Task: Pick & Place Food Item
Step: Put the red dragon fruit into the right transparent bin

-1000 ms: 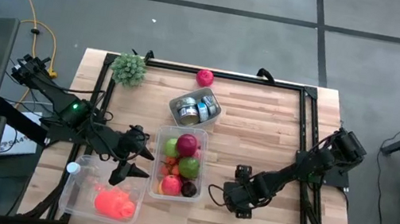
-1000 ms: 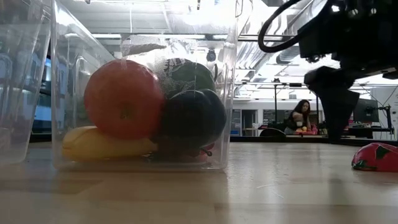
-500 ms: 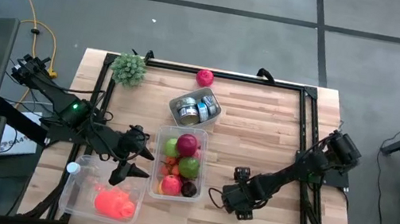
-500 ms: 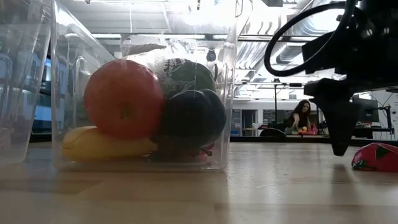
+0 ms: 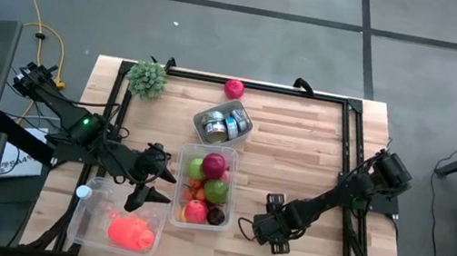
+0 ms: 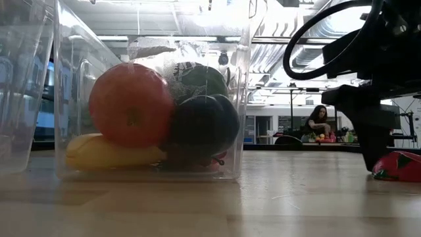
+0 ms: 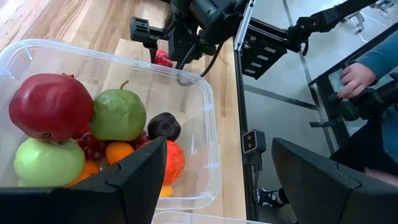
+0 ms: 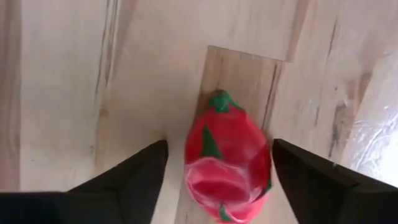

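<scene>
Between the spread fingers of the right claw [image 8: 214,155] lies the food item, a red dragon fruit [image 8: 227,158] with green leaf tips, glossy and egg-shaped, resting on the bare wood of the tabletop [image 5: 299,144]. Its fingers stand apart on either side of the fruit; whether they touch it cannot be told from the right wrist view. From above, the right claw [image 5: 272,230] sits toward the tabletop's near edge, just beside the middle bin, and the arm itself covers the fruit there. The low view shows what the high one hides: the dragon fruit [image 6: 397,166] lying on the wood with the dark claw just beside it.

A clear fruit bin [image 5: 231,191] at the middle of the tabletop holds a dark red pomegranate [image 7: 51,106], a green guava [image 7: 119,115], a green apple [image 7: 46,162], a small dark plum [image 7: 164,126], an orange piece and red grapes. Another clear bin [image 5: 85,220] at the near left corner holds one pink-red item [image 5: 131,233], too blurred to name. A small metal tray [image 5: 223,124] with cans sits toward the far edge, near a green leafy ball [image 5: 148,79] and a small red fruit [image 5: 234,88].

The left claw [image 5: 151,180] hangs over the gap between the two bins, fingers apart and empty. Only the left wrist view shows a person's hand [image 7: 356,79] beyond the tabletop's edge.
</scene>
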Available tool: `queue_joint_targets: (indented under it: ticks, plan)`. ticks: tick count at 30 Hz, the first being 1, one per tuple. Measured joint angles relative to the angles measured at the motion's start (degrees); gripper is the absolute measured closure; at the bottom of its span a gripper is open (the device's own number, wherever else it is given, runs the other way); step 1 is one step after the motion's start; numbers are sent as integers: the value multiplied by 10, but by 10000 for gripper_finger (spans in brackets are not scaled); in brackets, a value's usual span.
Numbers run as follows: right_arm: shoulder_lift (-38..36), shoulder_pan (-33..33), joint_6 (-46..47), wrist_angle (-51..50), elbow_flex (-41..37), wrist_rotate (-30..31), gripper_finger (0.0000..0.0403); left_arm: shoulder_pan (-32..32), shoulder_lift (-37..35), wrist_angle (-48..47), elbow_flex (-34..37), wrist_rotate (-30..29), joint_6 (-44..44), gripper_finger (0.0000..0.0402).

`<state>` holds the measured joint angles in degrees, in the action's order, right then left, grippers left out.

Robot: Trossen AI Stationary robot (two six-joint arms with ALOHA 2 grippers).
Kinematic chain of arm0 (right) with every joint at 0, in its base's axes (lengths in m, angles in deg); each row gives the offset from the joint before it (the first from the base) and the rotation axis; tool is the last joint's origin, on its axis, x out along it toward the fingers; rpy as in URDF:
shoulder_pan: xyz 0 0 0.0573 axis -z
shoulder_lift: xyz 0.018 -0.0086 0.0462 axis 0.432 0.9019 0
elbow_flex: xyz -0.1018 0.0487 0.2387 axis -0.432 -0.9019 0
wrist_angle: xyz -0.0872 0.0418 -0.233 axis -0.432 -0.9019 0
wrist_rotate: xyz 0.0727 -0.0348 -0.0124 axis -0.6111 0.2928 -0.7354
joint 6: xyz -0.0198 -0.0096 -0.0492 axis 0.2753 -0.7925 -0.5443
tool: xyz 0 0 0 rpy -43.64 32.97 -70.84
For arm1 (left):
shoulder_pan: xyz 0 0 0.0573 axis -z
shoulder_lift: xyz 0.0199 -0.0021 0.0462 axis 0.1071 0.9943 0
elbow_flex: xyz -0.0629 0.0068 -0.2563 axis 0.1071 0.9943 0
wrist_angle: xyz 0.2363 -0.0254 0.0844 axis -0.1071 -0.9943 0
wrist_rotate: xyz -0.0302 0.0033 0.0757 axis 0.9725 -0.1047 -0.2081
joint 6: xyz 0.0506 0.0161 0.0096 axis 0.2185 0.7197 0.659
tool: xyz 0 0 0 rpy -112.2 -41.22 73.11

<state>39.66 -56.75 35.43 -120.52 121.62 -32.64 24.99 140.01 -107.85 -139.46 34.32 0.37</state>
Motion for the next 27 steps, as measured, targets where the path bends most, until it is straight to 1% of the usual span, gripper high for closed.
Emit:
queue_joint_targets:
  ticks: [6, 12, 16, 20, 22, 24, 27]
  plan:
    - [0, 3, -13, 1, 0, 1, 176, 0, 0, 0, 0, 0, 0, 120]
    - [0, 12, -27, 3, 0, 10, 251, 0, 0, 1, 0, 0, 0, 120]
    - [0, 12, -21, 3, 0, 13, 252, 0, 0, 1, 0, 0, 0, 120]
    - [-6, 12, 19, -9, 0, 11, 252, 0, 0, 1, 0, 0, 0, 120]
    - [-6, 12, 40, -43, 11, 2, 253, 0, 0, 1, 0, 0, 0, 120]
    - [-6, 12, 57, -101, 33, 6, 253, 0, 0, 1, 0, 0, 0, 120]
    - [-11, 12, 79, -176, 80, 12, 270, 0, 0, 1, 0, 0, 0, 120]
